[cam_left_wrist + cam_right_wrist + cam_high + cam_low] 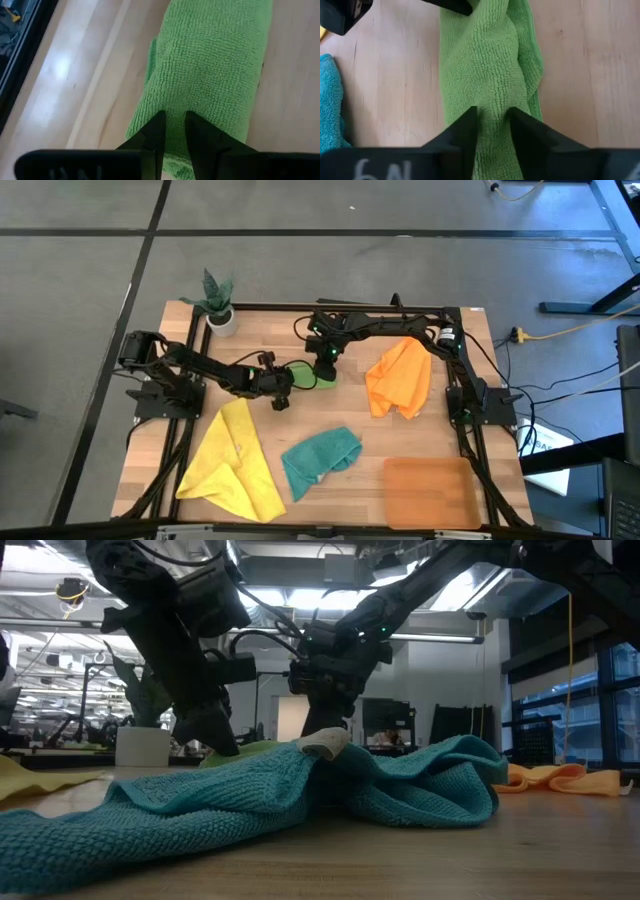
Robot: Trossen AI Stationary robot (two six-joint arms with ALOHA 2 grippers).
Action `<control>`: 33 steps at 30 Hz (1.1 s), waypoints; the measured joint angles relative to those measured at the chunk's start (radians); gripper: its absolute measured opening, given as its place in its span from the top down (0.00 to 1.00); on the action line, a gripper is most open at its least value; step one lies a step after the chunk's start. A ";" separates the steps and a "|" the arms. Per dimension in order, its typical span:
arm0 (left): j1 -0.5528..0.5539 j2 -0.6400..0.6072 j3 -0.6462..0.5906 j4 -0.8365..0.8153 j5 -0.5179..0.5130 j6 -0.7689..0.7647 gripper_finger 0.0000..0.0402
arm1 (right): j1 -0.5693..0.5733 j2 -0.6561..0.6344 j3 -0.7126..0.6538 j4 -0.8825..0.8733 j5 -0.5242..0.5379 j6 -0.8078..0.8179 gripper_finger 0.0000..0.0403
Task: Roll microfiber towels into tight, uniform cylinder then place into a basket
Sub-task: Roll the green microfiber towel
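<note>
Only the wrist views show the grip: the left end effector (174, 125) pinches one end of the green towel (210, 70), and the right end effector (492, 122) is opening around a raised fold at the other end. From above, the towel sits mid-table, mostly hidden by both. The teal towel (300, 795) fills the low view, blocking it. The yellow towel (232, 462) lies near left, the orange towel (400, 377) far right, the basket (430, 492) near right, on the wooden table (330, 415).
</note>
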 joint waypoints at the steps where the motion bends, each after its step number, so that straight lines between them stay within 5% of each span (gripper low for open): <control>1: 0.000 0.000 0.000 0.000 0.010 0.000 0.83 | 0.000 0.000 0.000 0.000 0.000 -0.002 0.66; 7: 0.020 0.000 0.000 -0.001 0.087 0.003 0.83 | -0.007 0.000 0.034 -0.029 0.003 -0.045 0.57; 19: 0.064 0.000 0.000 0.001 0.095 0.002 0.83 | 0.053 -0.011 0.136 -0.215 0.000 -0.352 0.56; 25: 0.068 0.000 0.000 0.001 0.094 0.003 0.83 | 0.080 -0.010 0.086 -0.138 0.006 -0.452 0.56; 33: 0.068 0.000 0.000 -0.002 0.094 0.009 0.83 | 0.068 -0.010 -0.021 0.048 0.174 -0.443 0.56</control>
